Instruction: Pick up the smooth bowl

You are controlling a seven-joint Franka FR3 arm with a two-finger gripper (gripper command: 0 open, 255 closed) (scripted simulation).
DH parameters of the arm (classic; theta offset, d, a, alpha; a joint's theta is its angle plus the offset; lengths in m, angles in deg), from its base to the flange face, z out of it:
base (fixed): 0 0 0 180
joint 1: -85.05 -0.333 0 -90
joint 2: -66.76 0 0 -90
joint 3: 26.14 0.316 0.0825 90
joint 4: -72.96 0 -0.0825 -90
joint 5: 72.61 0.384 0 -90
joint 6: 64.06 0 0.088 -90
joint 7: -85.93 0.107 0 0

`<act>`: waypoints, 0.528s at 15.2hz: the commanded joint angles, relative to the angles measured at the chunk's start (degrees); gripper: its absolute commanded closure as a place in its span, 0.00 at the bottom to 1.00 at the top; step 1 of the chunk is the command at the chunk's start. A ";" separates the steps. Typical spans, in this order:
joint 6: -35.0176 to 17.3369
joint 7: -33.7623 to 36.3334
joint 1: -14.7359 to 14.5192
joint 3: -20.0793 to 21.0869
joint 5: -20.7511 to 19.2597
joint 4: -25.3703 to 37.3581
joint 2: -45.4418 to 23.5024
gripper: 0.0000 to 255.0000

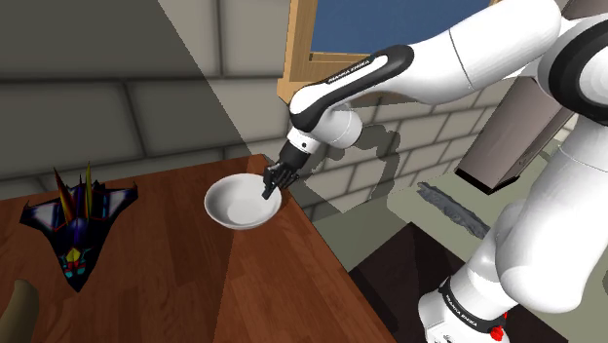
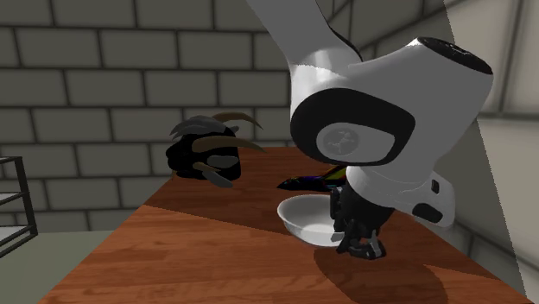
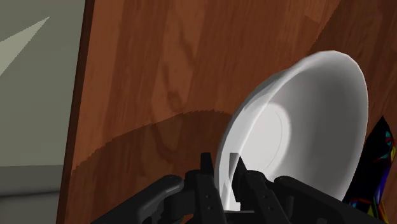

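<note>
shoulder view: raised, to the side of the arm (image 1: 468,58), looking down toward the gripper (image 1: 269,187). second exterior view: low and near, facing the gripper across the table (image 2: 173,250). wrist view: close on the bowl (image 3: 305,121). all share bowl and table.

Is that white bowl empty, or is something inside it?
Empty: the white bowl shows a bare, smooth white inside in the shoulder and wrist views, with just the end effector clasping its rim.

Bare wooden table (image 1: 195,283) around the white bowl (image 1: 239,203), dark toy jet (image 1: 76,226) well apart — brick wall (image 1: 97,117) behind
</note>
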 commanded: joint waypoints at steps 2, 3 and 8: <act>1.66 1.84 0.05 -0.26 -1.46 0.11 1.94 1.00; 2.20 2.42 0.07 -0.34 -1.92 0.24 2.48 1.00; 4.97 5.21 0.22 -0.64 -4.07 1.08 5.00 1.00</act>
